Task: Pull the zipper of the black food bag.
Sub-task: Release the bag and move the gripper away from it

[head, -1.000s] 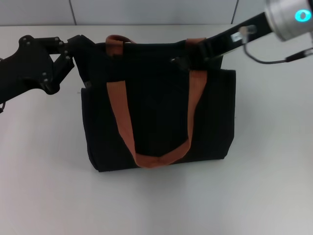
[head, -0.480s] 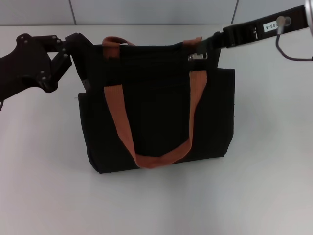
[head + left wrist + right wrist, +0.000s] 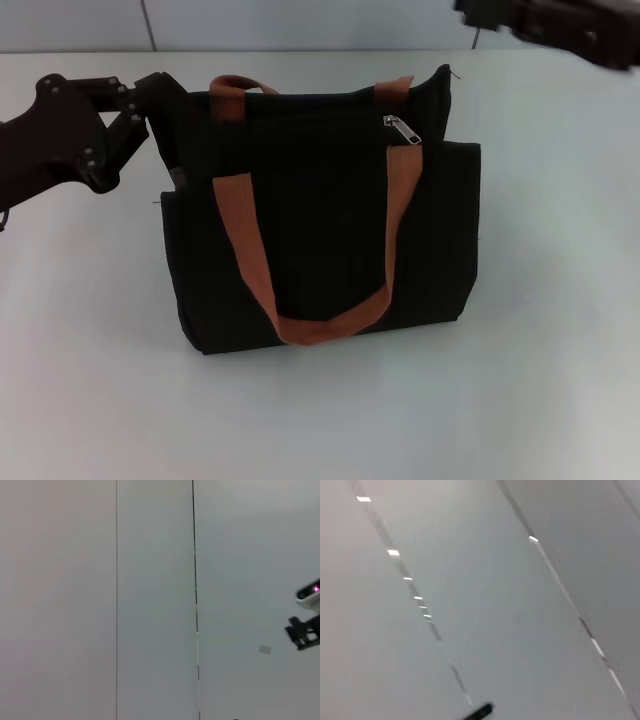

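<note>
1. Zipper (image 3: 402,130) lies free on the black food bag (image 3: 320,230), beside the right strap's top.
2. Left gripper (image 3: 160,110) pinches the bag's upper left corner.
3. Right gripper (image 3: 490,12) hangs well beyond the bag's right corner; its spread cannot be told.
4. Bag's contents hidden.

The black food bag (image 3: 320,215) stands on the white table (image 3: 520,400), orange-brown straps (image 3: 300,325) draped down its front. The silver zipper (image 3: 401,128) lies at its upper right. The left gripper (image 3: 160,115) touches the bag's upper left corner; the right gripper (image 3: 480,12) is far right, apart.
</note>
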Robot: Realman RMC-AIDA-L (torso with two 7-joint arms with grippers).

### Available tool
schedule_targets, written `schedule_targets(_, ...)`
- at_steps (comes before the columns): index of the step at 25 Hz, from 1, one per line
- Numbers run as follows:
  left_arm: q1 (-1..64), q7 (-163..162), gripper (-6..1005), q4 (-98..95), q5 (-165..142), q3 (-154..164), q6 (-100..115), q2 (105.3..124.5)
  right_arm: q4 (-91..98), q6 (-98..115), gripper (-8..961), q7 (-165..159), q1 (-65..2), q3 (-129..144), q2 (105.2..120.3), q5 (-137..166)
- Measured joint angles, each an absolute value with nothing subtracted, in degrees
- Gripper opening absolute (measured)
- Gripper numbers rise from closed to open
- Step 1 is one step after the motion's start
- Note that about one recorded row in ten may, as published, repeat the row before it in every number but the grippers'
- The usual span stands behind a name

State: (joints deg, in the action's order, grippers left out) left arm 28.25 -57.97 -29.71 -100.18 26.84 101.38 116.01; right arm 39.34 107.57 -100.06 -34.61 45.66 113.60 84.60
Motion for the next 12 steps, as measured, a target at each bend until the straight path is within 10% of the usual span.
schedule_targets(6, 28.1, -59.1, 59, -29.7, -100.8, 27.0, 101.2, 115.94, 31.6, 112.2, 472, -77.7, -31.2, 46.6, 113.81, 87.3)
schedule_targets(12, 27.9, -62.7, 60, -29.7, -102.7, 27.1, 100.8, 115.20, 28.8, 109.9, 639, -56.8, -25.9, 47.0, 117.46, 99.0)
